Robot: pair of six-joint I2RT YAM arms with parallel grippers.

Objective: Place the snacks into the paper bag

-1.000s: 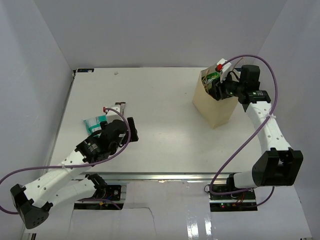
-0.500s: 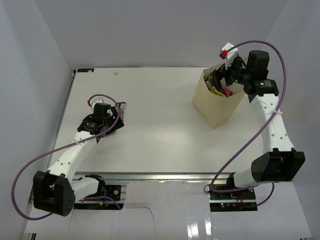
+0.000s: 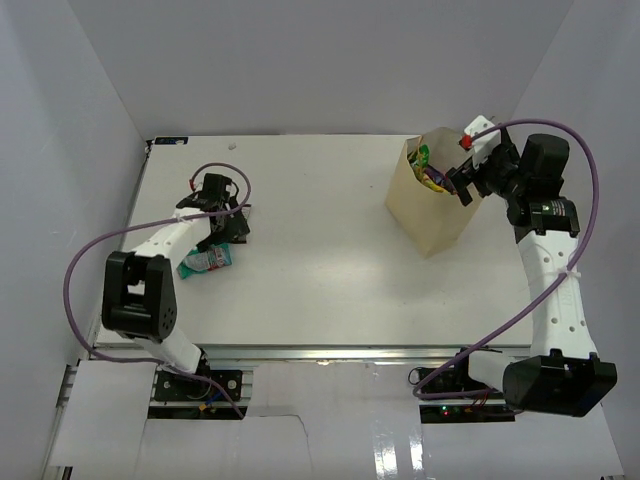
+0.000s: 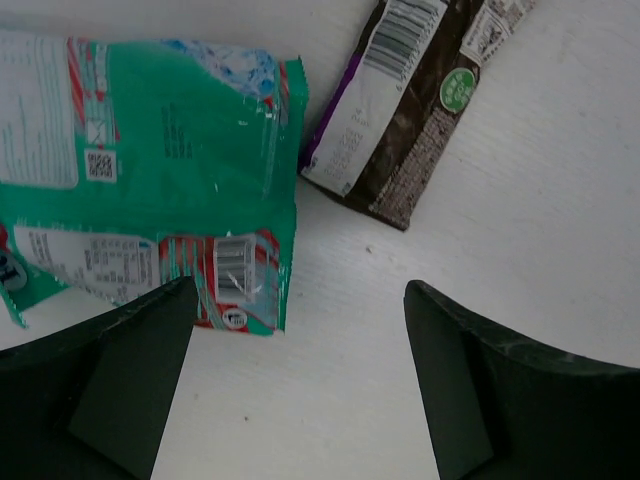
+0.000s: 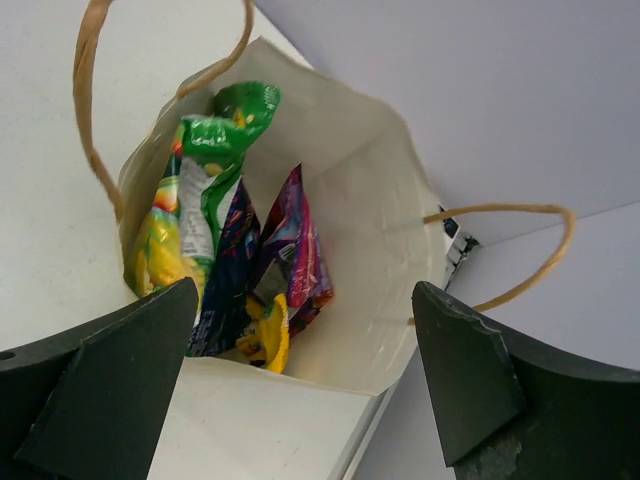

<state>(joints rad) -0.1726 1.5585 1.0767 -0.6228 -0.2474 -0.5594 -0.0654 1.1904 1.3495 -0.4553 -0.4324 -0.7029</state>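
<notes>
The tan paper bag (image 3: 432, 212) stands upright at the back right, its mouth open. Inside it lie a green-yellow packet (image 5: 200, 190), a dark blue one (image 5: 226, 272), a purple one (image 5: 297, 250) and a yellow one (image 5: 272, 338). My right gripper (image 5: 300, 395) hovers open just above the bag's right rim (image 3: 463, 188), holding nothing. On the left, a teal snack packet (image 4: 150, 170) and a dark purple-edged packet (image 4: 410, 110) lie flat on the table. My left gripper (image 4: 300, 375) hangs open low over bare table right beside them; the teal packet (image 3: 207, 260) shows from above too.
Twine handles (image 5: 90, 100) arch over the bag's mouth on both sides. White walls enclose the table on the left, back and right. The bag stands close to the right wall (image 3: 590, 120).
My right gripper opened and drew back up and to the right from the bag's mouth. The left arm swung from the front toward the back left, coming down over the two packets.
</notes>
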